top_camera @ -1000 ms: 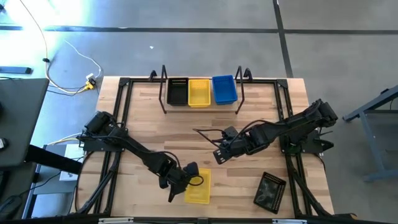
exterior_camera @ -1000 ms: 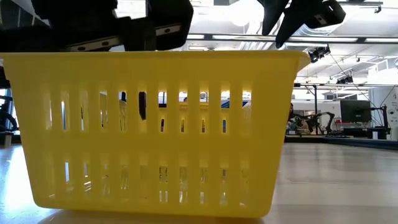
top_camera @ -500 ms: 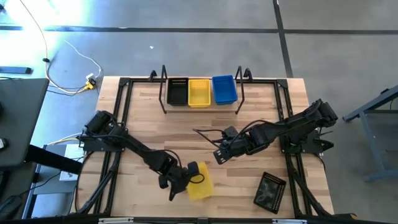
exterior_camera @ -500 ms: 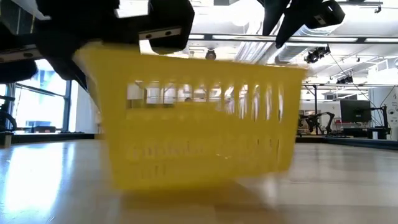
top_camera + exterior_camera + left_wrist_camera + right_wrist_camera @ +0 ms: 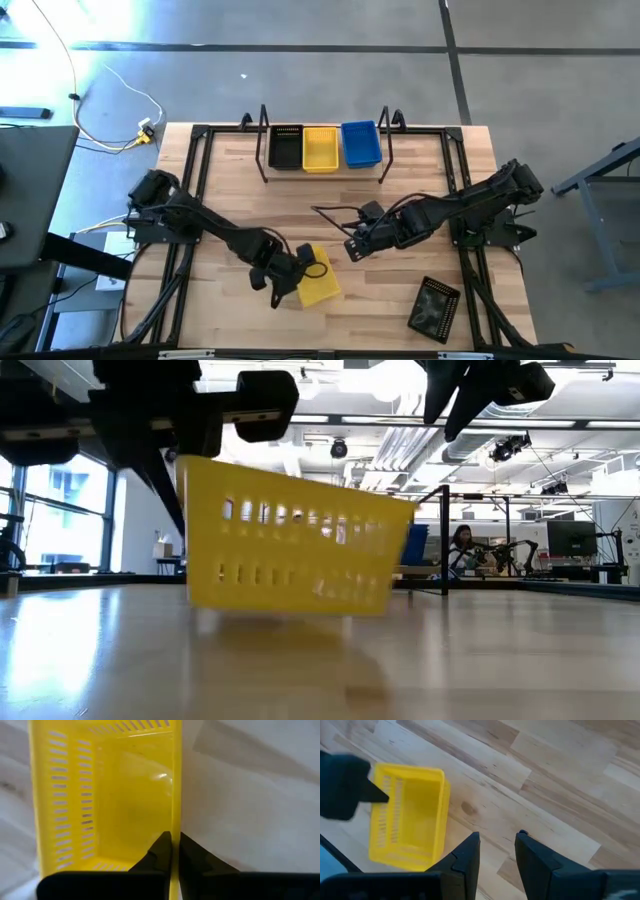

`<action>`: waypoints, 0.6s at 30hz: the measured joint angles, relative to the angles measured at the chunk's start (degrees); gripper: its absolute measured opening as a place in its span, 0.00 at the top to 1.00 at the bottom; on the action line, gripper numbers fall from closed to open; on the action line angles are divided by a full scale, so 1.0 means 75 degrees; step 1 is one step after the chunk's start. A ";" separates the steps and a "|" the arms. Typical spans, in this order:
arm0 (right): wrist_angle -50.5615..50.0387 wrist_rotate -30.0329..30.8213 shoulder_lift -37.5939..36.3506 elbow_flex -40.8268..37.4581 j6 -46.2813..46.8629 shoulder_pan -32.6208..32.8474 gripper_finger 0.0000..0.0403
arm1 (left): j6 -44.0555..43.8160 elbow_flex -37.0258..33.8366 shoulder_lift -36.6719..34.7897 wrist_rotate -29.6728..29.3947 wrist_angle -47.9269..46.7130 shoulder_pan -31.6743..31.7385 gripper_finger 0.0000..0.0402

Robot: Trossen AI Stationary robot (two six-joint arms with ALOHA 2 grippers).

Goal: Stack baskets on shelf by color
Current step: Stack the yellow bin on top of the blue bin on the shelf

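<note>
A yellow basket [image 5: 320, 285] hangs near the table's front, turned askew, with my left gripper [image 5: 292, 277] shut on one of its walls. In the low view the yellow basket [image 5: 300, 550] tilts, its left side higher. My right gripper [image 5: 352, 248] hovers open over the table's middle, holding nothing; its wrist view shows the yellow basket [image 5: 410, 830] beyond my right gripper [image 5: 497, 851]. On the shelf [image 5: 386, 150] at the back stand a black basket [image 5: 286, 147], a yellow one [image 5: 320, 148] and a blue one [image 5: 360, 143]. Another black basket [image 5: 435, 307] lies at the front right. My left gripper pinches a long side wall of the yellow basket at its top rim [image 5: 175, 827], one finger [image 5: 159, 851] inside the basket and one outside. The fingers come steeply from above and lie across the wall. The basket hangs tilted; whether its low edge touches the table I cannot tell.
A black metal frame [image 5: 196, 200] runs round the tabletop edges. Bare wood lies between the held basket and the shelf. In the low view, a person [image 5: 462, 545] sits far off in the room behind the table.
My left gripper has taken the yellow basket from the front edge a little toward the far edge and upward. The basket has turned about and tipped, and in the low view it has drawn away from the camera. My right arm has kept still.
</note>
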 joint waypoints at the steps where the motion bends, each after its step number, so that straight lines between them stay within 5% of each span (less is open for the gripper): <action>1: 0.0001 0.0002 0.0000 0.0000 -0.0001 -0.0019 0.73 | 0.0003 0.0000 -0.0097 0.0007 -0.0146 0.0056 0.99; 18: -0.0013 0.0119 -0.0002 0.0000 -0.0004 -0.0639 0.73 | 0.0838 0.0009 -0.2234 -0.0575 -0.1435 0.1736 1.00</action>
